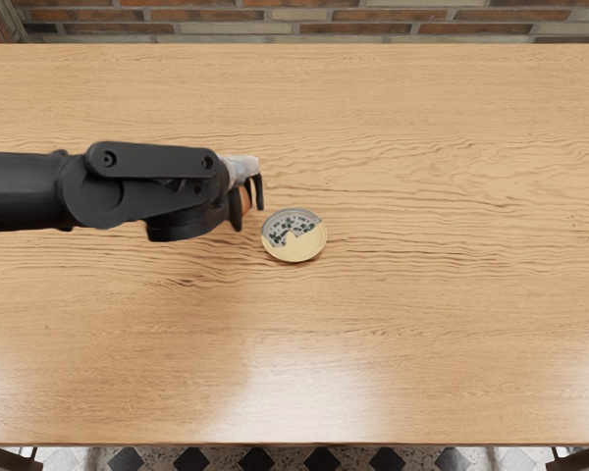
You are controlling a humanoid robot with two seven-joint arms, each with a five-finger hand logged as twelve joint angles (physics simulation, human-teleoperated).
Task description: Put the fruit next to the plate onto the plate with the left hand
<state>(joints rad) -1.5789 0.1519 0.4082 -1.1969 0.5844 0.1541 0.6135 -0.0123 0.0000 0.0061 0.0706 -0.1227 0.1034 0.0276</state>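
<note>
A small round plate (294, 235) with a cream face and a dark blue pattern lies near the middle of the wooden table. My left arm comes in from the left edge, and my left hand (243, 196) hovers just left of the plate. Its dark fingers (258, 190) are curled around an orange fruit (243, 199), of which only a sliver shows between them. The hand and fruit stand beside the plate's upper left rim, not over its centre. The right arm is out of sight.
The wooden table (422, 147) stretches wide on all sides of the plate. A brick wall (294, 20) runs along the far edge. Tiled floor shows below the near edge.
</note>
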